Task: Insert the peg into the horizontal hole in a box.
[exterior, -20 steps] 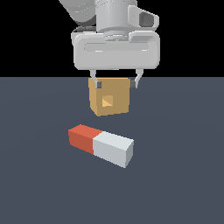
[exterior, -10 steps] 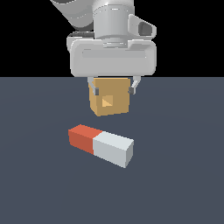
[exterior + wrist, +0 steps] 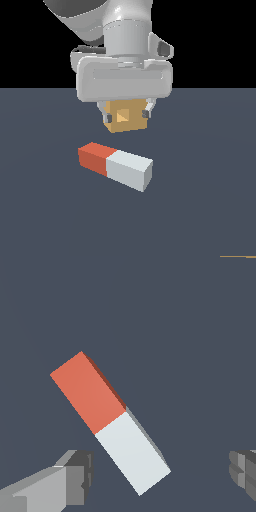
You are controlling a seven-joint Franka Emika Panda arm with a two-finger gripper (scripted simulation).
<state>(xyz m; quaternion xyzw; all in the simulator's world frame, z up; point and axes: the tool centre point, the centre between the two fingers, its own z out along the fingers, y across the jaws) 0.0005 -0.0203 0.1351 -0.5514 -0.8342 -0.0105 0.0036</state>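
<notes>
The peg (image 3: pixel 115 165) lies flat on the dark grey floor (image 3: pixel 210 210), nearer the exterior camera than everything else, with its red-orange half toward the exterior view's left and its white half toward the right. Nothing touches it.

The gripper (image 3: pixel 126 115) hangs above and behind the peg, and its broad pale body covers much of what stands beyond. The box (image 3: pixel 125 118) shows only as a tan patch below that body; its top is hidden, and its side edges are crossed by the two dark fingertips (image 3: pixel 107 118). The hole (image 3: pixel 123 115) is a lighter orange square in the box's face, wholly in view below the gripper body, so its full outline can be made out. How far the box stands behind the gripper cannot be judged.

In the wrist view the peg (image 3: pixel 109 422) lies whole and slantwise between the two fingers (image 3: pixel 75 476), which are cut off at the picture's edges. They stand wide apart, released, with only bare floor and the peg's white end between them. A thin tan sliver at one edge of that picture is all it shows of the box (image 3: pixel 239 256).

Against the earlier exterior frames, the gripper has come lower and covers more of the box, while the peg and box lie where they were.
</notes>
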